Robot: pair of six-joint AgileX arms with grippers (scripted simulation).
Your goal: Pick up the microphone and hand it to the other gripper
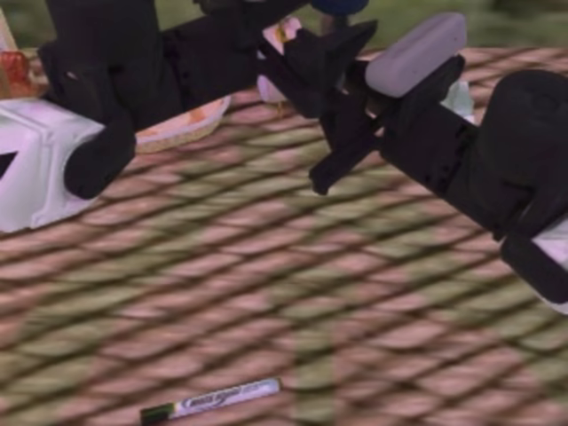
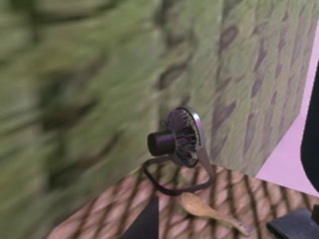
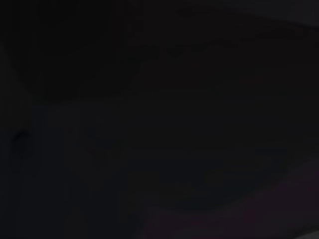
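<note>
Nearest the camera in the top view, a white marker pen (image 1: 211,399) with a green cap lies flat on the woven-pattern table (image 1: 266,302), close to the near edge and slightly left of centre, its long axis running left to right with a slight tilt. Beyond it, the wide middle band of the table carries nothing and reaches from the left side to the right. At the far end, both arms crowd the top of the view. The right gripper (image 1: 342,133) reaches in from the right, its black wedge fingers pointing down and to the left; the spacing of its fingers cannot be told. The left gripper (image 1: 306,62) extends from the left and meets it near the top centre; its finger state likewise cannot be told. The microphone (image 1: 337,7) shows only as a dark navy rounded head at the top edge, above the two grippers; its handle and long axis are hidden. A plate (image 1: 182,129) lies partly under the left arm. In the left wrist view, a small desk fan (image 2: 179,139) stands on the table with a wooden spoon (image 2: 212,211) just beside its base. The right wrist view is dark.
</note>
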